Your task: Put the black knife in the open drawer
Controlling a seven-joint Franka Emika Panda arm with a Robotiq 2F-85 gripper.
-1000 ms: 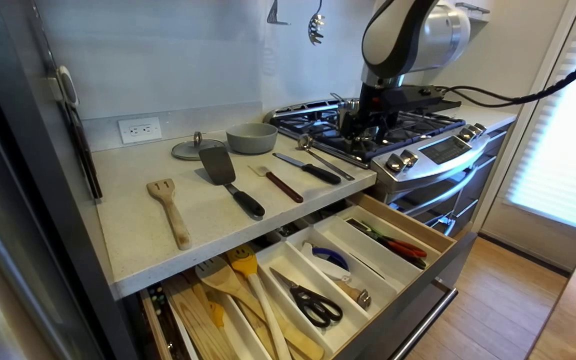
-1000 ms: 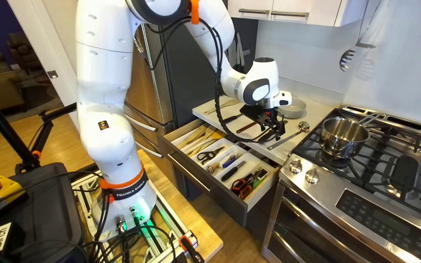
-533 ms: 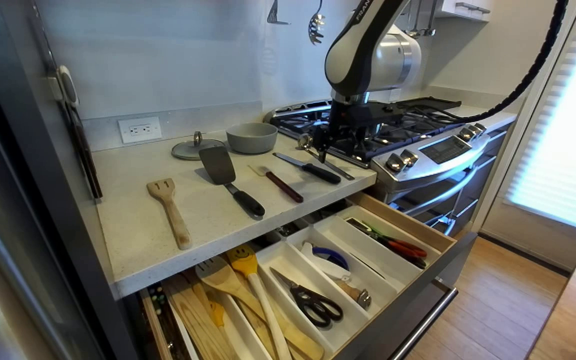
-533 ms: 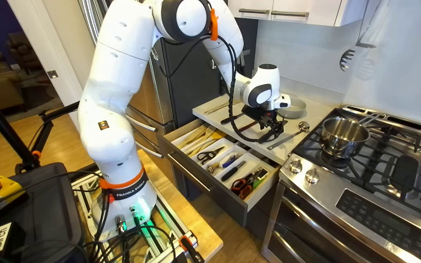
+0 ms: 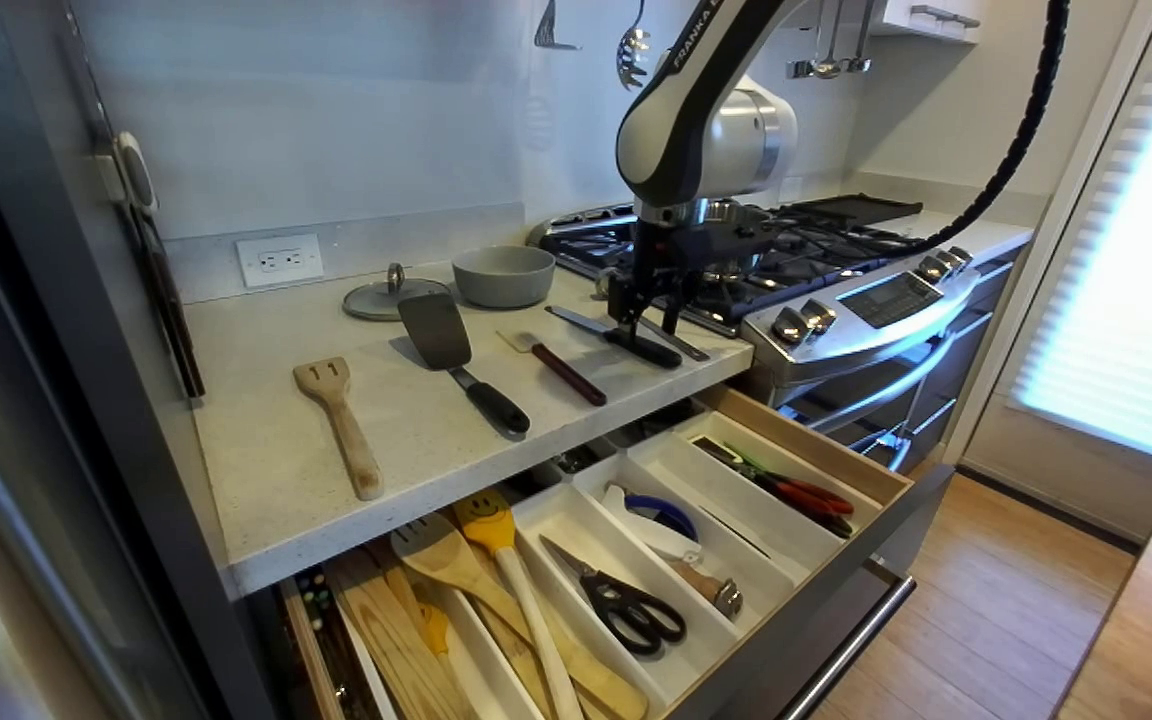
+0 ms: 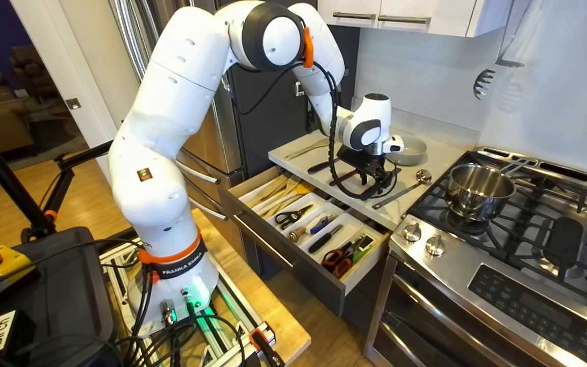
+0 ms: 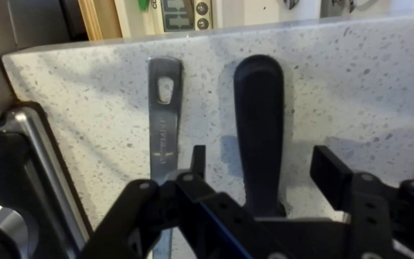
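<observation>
Pincer spread wide; I hold nothing. Black knife lies flat on the desk; in my wrist view its handle shows just right of centre, between my fingers, a gap each side. Ladle lies left of it there. Open drawer runs along the bottom of the frame in an exterior view.

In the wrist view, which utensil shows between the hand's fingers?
The black knife: its handle shows between them; the steel ladle and red-handled utensil lie outside.
</observation>
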